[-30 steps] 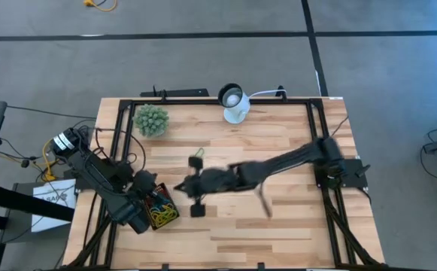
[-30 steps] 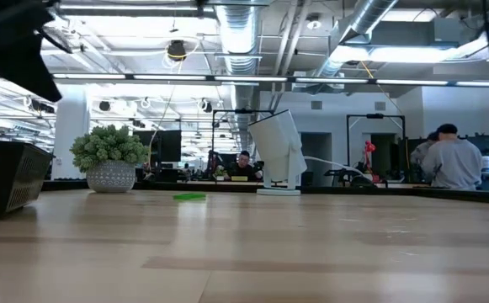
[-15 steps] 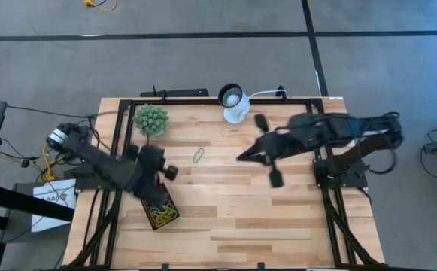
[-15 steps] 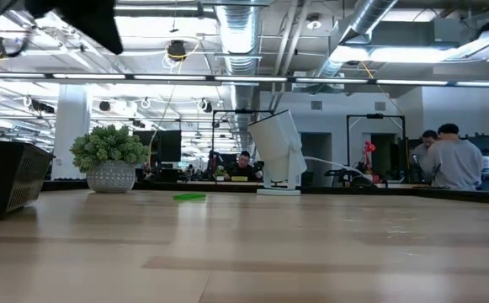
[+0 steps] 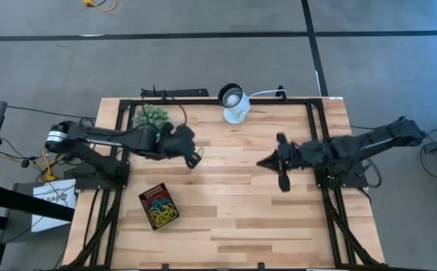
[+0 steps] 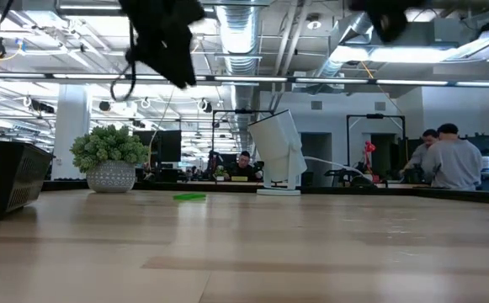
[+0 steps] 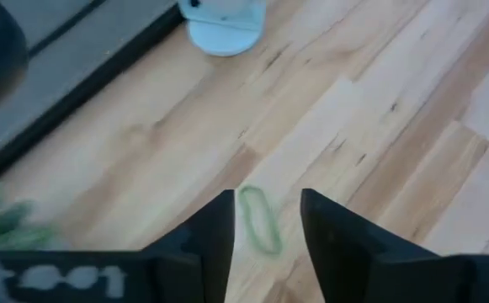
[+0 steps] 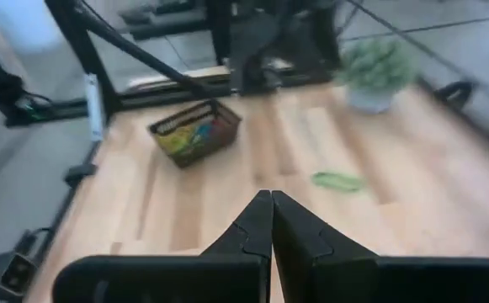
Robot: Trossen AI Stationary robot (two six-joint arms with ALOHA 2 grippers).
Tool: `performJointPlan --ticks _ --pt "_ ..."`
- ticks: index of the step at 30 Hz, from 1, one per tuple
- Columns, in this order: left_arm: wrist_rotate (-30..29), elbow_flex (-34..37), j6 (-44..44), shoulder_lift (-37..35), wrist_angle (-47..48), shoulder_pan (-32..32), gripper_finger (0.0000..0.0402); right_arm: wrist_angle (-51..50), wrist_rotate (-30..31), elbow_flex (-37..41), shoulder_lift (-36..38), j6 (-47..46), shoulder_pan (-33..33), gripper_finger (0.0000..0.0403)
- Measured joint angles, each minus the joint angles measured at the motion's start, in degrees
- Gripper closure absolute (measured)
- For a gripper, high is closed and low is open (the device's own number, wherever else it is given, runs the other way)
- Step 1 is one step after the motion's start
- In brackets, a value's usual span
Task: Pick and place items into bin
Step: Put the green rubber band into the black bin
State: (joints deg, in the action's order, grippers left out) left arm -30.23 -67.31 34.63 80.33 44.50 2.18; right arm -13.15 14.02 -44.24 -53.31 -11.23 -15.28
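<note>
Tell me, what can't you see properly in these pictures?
- Green band: in the high view the left gripper covers it.
- Bands in the bin: in the high view too small to count.
- Plant: in the left wrist view blurred and cut off by the edge.
- Right gripper: shut, holding nothing visible.

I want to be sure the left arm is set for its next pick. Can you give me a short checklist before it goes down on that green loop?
1. Left gripper open: ok, fingers apart.
2. Green loop lined up between the fingers: ok in the left wrist view.
3. Loop lying free on the table: ok, nothing touching it.
4. Right gripper out of the way: ok, shut, empty, on the table's right side.
5. Bin reachable: ok, near the front left, already holding coloured loops.
6. Height above the loop: cannot tell.
</note>
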Motion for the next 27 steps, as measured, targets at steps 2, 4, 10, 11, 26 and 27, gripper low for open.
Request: performJointPlan --ticks 2,4,10,11,26,27 --pt "2.0 3.1 -0.4 1.7 -4.7 -1.5 0.0267 9.1 0.0 9.5 1.2 -3.4 -1.3 0.0403" --pt "3.2 6.5 0.0 3.8 -7.6 -2.4 0.0263 21.6 0.1 17.9 0.3 -6.8 -3.0 0.0403" --pt "6.2 13.4 3.6 11.0 -15.3 -3.7 0.0262 48.6 8.1 34.3 -4.2 -13.0 -7.6 0.0403" --pt "6.2 13.7 3.9 12.3 -16.0 -3.8 0.0262 51.0 10.0 35.6 -5.1 -13.5 -8.2 0.0403" --pt "5.8 14.0 4.0 22.7 -26.2 -7.2 0.0262 53.1 13.1 36.2 -9.3 -17.2 -9.0 0.0403" --pt "5.8 14.0 3.9 22.7 -26.1 -7.4 0.0262 53.1 13.1 36.2 -9.3 -17.3 -9.0 0.0403"
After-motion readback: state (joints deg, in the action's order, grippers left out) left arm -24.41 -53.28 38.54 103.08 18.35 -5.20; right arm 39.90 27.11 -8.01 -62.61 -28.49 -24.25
